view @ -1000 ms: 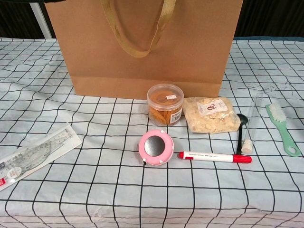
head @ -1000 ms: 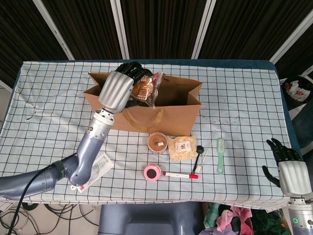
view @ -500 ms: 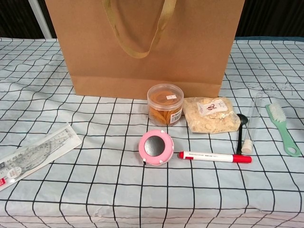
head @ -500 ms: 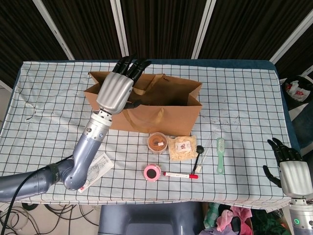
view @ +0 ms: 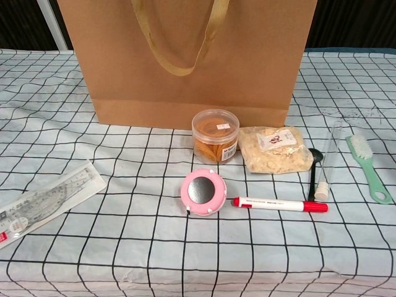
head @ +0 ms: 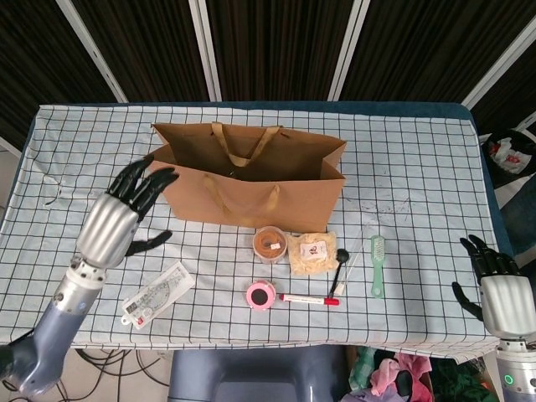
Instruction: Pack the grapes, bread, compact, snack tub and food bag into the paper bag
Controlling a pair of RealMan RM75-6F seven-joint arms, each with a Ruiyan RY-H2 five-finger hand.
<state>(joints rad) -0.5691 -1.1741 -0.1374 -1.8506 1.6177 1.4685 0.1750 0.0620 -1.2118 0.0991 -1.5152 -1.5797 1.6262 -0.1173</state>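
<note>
The brown paper bag (head: 251, 188) (view: 185, 62) stands upright mid-table, its mouth open. In front of it sit the clear snack tub (head: 270, 244) (view: 215, 135), the food bag of pale flakes (head: 312, 254) (view: 274, 149) and the pink round compact (head: 260, 295) (view: 203, 192). No grapes or bread show outside the bag. My left hand (head: 121, 214) hovers left of the bag, fingers spread, holding nothing. My right hand (head: 500, 291) hovers open at the table's right front edge, far from everything.
A red-capped marker (head: 309, 299) (view: 279, 205), a black spoon (head: 339, 266), a clear tube (view: 328, 161) and a green brush (head: 377, 265) (view: 367, 167) lie right of the compact. A packaged ruler (head: 157, 292) (view: 43, 202) lies at the front left.
My left hand let go of the bread over the bag, spread its fingers, and swung out and down to the left of the bag. The right hand stayed put.
</note>
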